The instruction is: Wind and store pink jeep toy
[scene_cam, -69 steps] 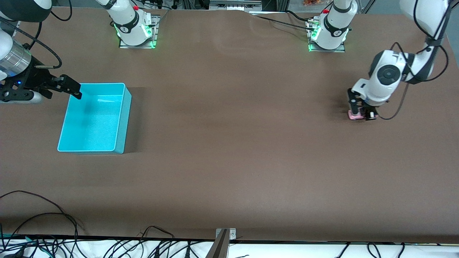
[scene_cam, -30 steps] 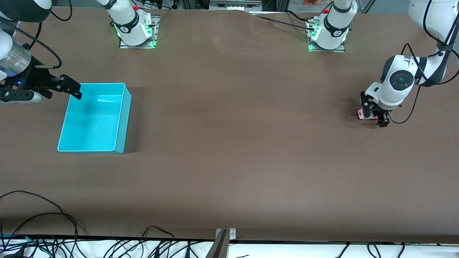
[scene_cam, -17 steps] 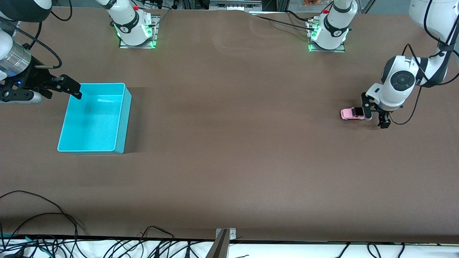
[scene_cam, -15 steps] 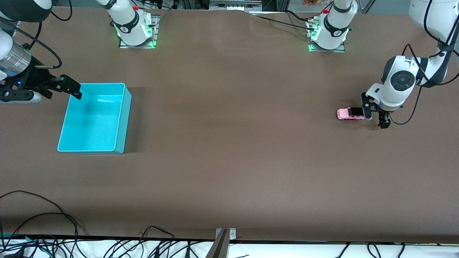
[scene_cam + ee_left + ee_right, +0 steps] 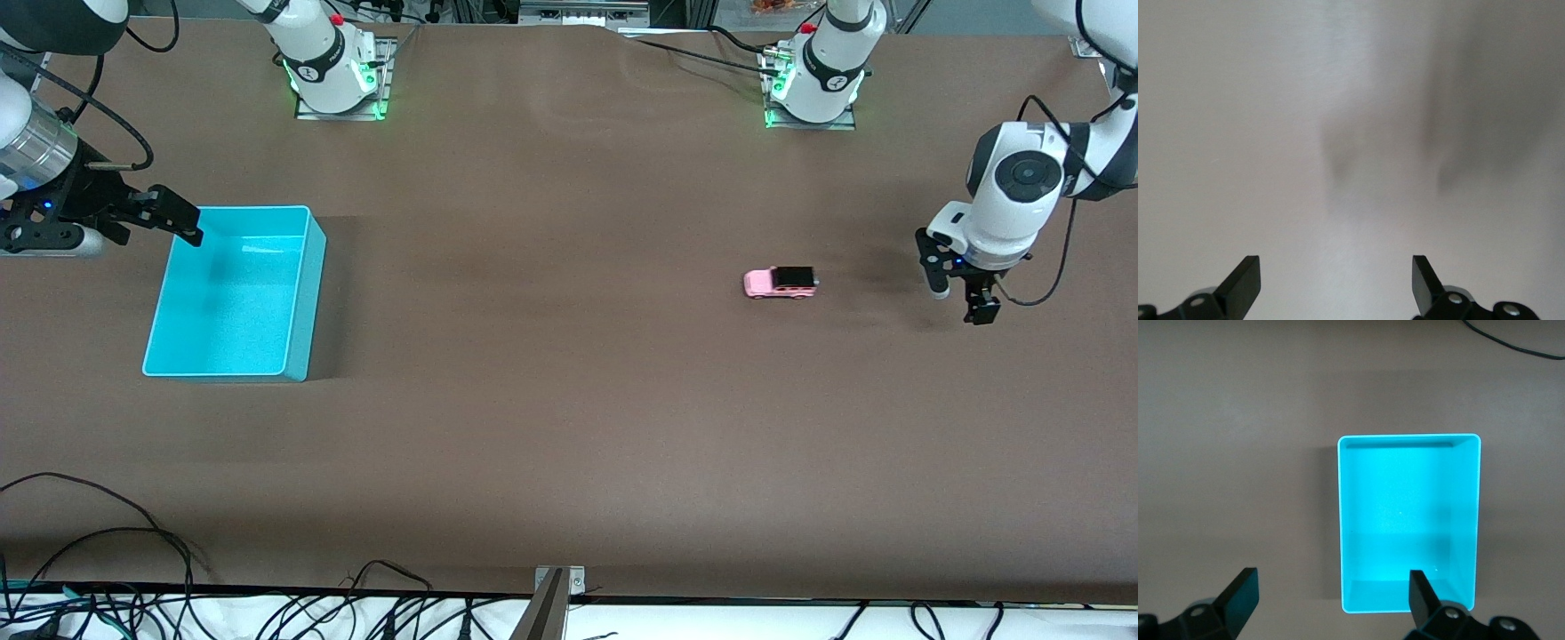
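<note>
The small pink jeep toy with a black roof (image 5: 781, 283) sits on the brown table (image 5: 569, 400) toward the left arm's end, apart from the left gripper (image 5: 958, 296), fingers spread and empty, while the right gripper (image 5: 169, 216) waits, fingers apart, over the turquoise plastic bin's (image 5: 302, 302) edge.

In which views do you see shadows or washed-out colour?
Left wrist view: the table looks pale and washed out, with two soft dark shadows. Front view: even light, a faint shadow beside the pink toy car. Right wrist view: the turquoise bin is sharp and bright.
</note>
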You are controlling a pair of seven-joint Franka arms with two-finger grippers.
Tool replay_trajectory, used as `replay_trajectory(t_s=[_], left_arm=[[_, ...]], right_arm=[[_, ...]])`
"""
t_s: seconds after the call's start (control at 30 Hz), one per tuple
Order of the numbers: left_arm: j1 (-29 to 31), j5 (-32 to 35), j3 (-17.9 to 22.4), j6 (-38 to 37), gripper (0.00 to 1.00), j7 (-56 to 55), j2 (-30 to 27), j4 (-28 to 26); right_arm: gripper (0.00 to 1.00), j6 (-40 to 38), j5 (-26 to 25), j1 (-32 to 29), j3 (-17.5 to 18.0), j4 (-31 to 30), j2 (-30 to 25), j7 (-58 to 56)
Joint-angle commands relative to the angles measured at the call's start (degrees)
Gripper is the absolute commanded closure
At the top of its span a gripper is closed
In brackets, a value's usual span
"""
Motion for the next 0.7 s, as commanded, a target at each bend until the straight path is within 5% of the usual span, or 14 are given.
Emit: replay_trajectory(t_s=[0.0, 0.67], left_arm=[[-0.3, 1.3, 0.3, -1.3, 0.0, -0.8, -5.4, -1.2], [-1.0, 1.0, -2.5, -1.6, 0.0, -2.2, -18.4, -2.2]], right_arm=[[0.0, -0.3, 1.0, -0.2, 0.0, 0.4, 0.0, 0.3], [0.0, -0.6, 1.2, 0.1, 0.2, 0.4, 0.7, 0.0]])
